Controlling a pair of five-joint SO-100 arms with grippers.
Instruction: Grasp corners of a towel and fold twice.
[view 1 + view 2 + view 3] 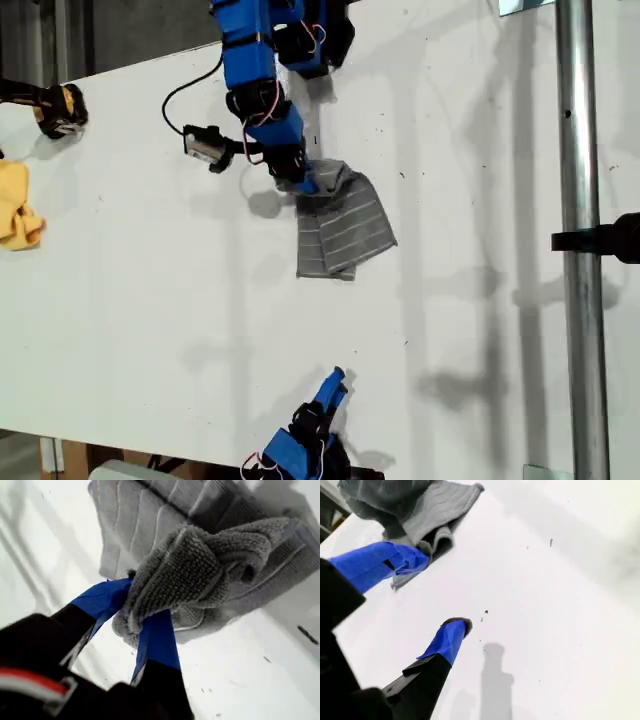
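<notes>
My first claw (pixel 142 625) is clamped on a bunched edge of the towel (pixel 345 228), pinching a wad of grey terry btwn its blue fingers (pixel 102 600). In the exterior view that arm reaches down from the top, w/ the claw at the towel's upper-left part. The towel sits folded and rumpled on the white tabletop (pixel 150 290), roughly mid-scene, white stripes showing. Can't tell which corner is in the grip. My second claw (pixel 432 597) is apart, nothing btwn the fingers, hovering over bare tabletop at the exterior view's bottom, well apart from the towel. Yellow cloth (pixel 18 212) lies at the exterior view's left edge.
</notes>
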